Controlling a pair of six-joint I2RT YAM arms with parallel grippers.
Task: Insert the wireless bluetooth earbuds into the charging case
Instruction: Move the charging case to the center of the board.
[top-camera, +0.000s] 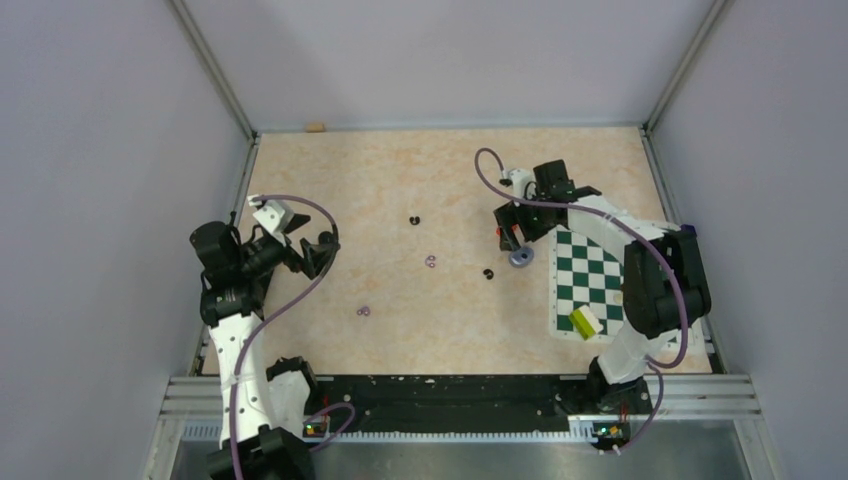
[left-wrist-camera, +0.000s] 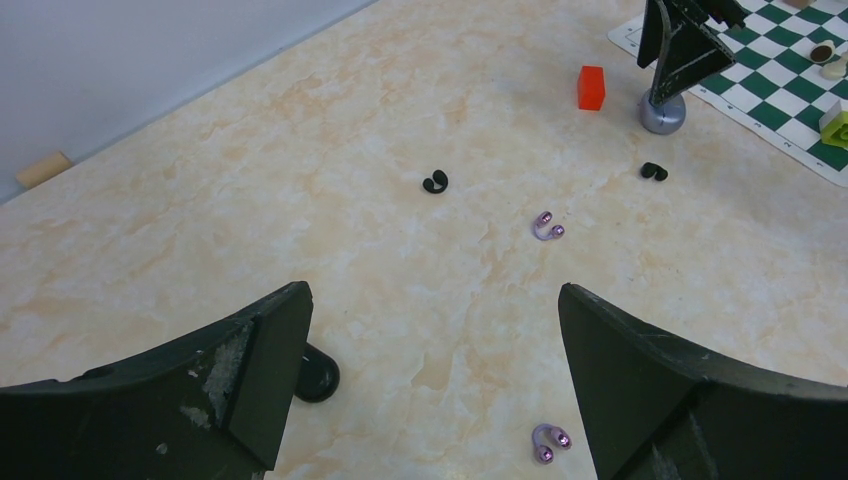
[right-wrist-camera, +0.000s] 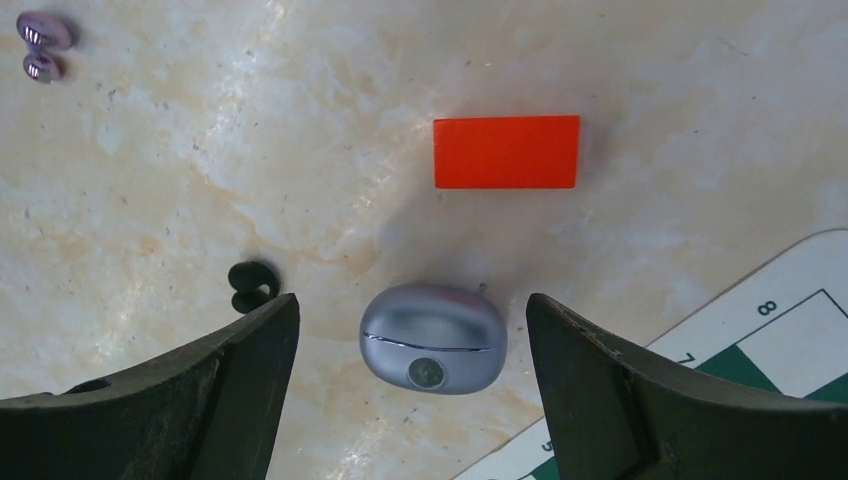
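Observation:
The charging case (right-wrist-camera: 432, 338) is a closed, rounded silver-grey shell lying on the table; it also shows in the top view (top-camera: 521, 257). My right gripper (right-wrist-camera: 410, 300) is open, with its jaws on either side of the case and apart from it. Four tiny earbuds lie loose on the table: a black one (top-camera: 415, 219), a lilac one (top-camera: 431, 262), a black one (top-camera: 488, 273) just left of the case, and a lilac one (top-camera: 364, 311). My left gripper (left-wrist-camera: 430, 300) is open and empty at the left, with the nearest lilac bud (left-wrist-camera: 551, 442) by its right finger.
A small red block (right-wrist-camera: 506, 152) lies just beyond the case. A green-and-white chessboard mat (top-camera: 590, 275) lies at the right with a yellow-green block (top-camera: 585, 321) on it. A dark round thing (left-wrist-camera: 318, 375) shows beside my left finger. A wooden piece (top-camera: 315, 127) sits at the back edge.

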